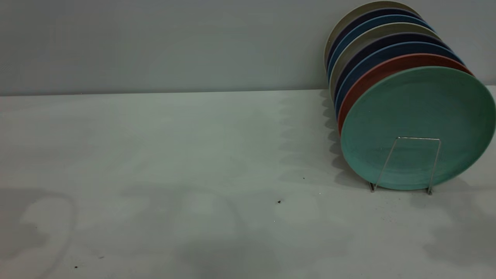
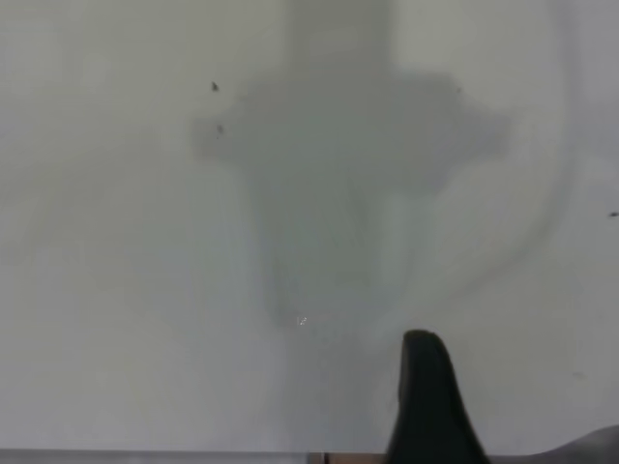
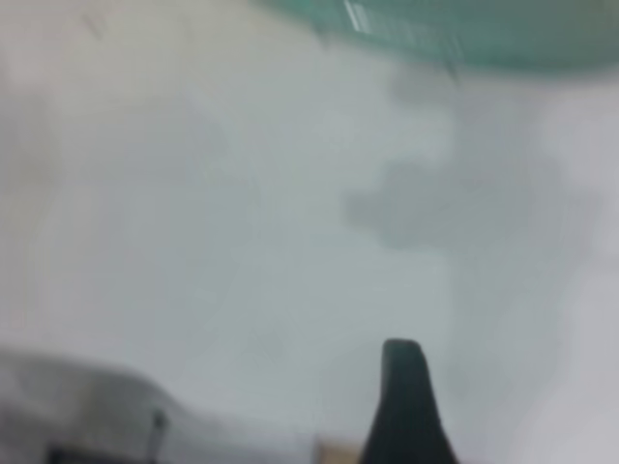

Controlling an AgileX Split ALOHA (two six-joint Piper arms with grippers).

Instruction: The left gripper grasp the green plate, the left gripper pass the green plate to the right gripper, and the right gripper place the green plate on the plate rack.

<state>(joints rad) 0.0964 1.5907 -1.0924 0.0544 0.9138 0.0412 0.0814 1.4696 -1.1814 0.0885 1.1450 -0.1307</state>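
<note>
The green plate (image 1: 418,124) stands upright at the front of a row of plates in the plate rack (image 1: 414,162), at the right of the table. Its front wire loop crosses the plate's lower face. No arm shows in the exterior view. In the left wrist view, part of my left gripper (image 2: 426,406) hangs over bare table and holds nothing. In the right wrist view, part of my right gripper (image 3: 404,406) hangs over bare table and holds nothing, with the green plate's rim (image 3: 503,34) some way off from it.
Behind the green plate stand a red-brown plate (image 1: 372,75), then several dark blue and beige plates (image 1: 348,27). The white table (image 1: 174,162) carries a few dark specks. A grey wall runs along the back.
</note>
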